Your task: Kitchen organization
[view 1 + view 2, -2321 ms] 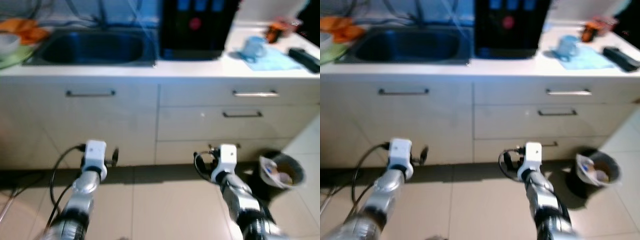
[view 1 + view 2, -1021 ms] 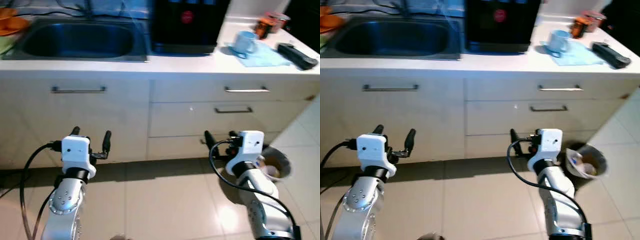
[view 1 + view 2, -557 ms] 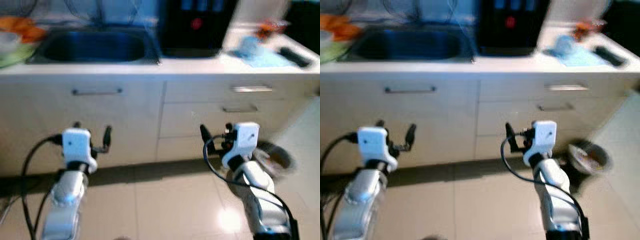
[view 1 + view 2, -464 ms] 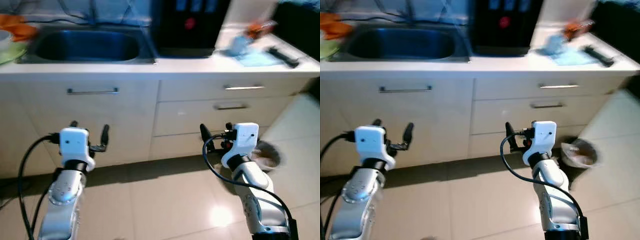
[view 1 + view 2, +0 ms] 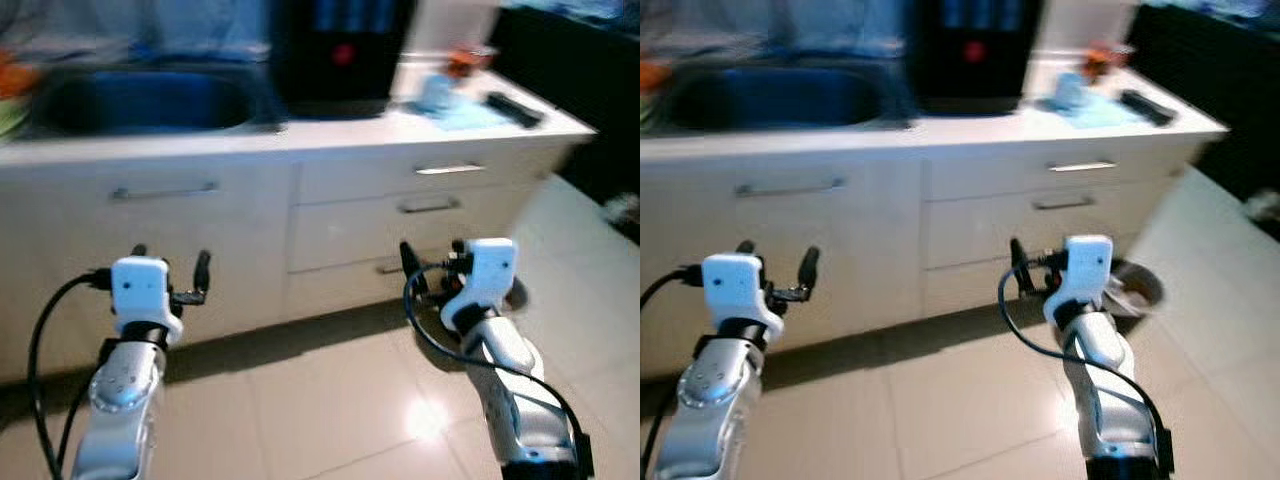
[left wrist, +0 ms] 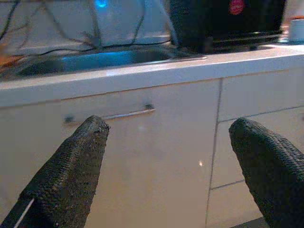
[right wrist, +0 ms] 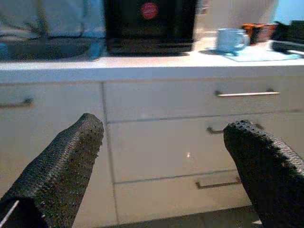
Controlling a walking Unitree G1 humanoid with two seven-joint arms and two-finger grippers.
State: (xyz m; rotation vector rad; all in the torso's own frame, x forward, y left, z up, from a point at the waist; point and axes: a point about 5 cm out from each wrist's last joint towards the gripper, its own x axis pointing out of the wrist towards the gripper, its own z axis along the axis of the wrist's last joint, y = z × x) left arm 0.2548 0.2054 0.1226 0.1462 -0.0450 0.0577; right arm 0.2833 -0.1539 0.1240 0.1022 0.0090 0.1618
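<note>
Left eye view, left gripper (image 5: 168,275) and right gripper (image 5: 432,268) held released before cream drawers (image 5: 425,205), pale-blue mug (image 7: 231,39) on white surface (image 5: 440,125)

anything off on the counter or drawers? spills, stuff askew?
Nothing stands out. Drawers look shut and flush, the mug stands upright on its blue cloth, and the counter shows no spill. Both pincers, left and right, are open and hold nothing. Head views are blurred.

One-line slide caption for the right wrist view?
Open right gripper faces white drawers; black appliance and blue mug sit on the counter above.
</note>
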